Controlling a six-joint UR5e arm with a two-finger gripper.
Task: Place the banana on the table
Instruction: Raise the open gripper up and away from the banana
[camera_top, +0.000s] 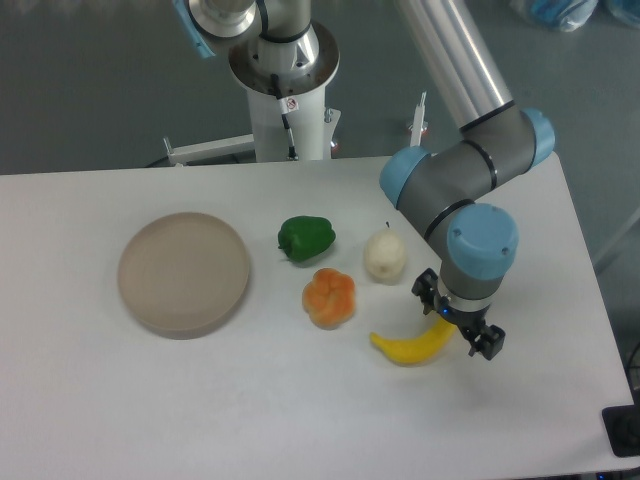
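The yellow banana (410, 347) lies on the white table (300, 420), just right of the orange pumpkin-like fruit (329, 297). My gripper (456, 320) points straight down over the banana's right end. Its two black fingers (487, 344) stand wide apart on either side of that end, wider than the banana is thick. The gripper looks open and does not clamp the banana. The banana's right tip is partly hidden under the gripper.
A round beige-grey plate (184, 272) sits at the left. A green pepper (305, 238) and a pale cream pear (384, 256) stand behind the orange fruit. The robot base (285, 70) is at the table's far edge. The table's right edge is close to the gripper.
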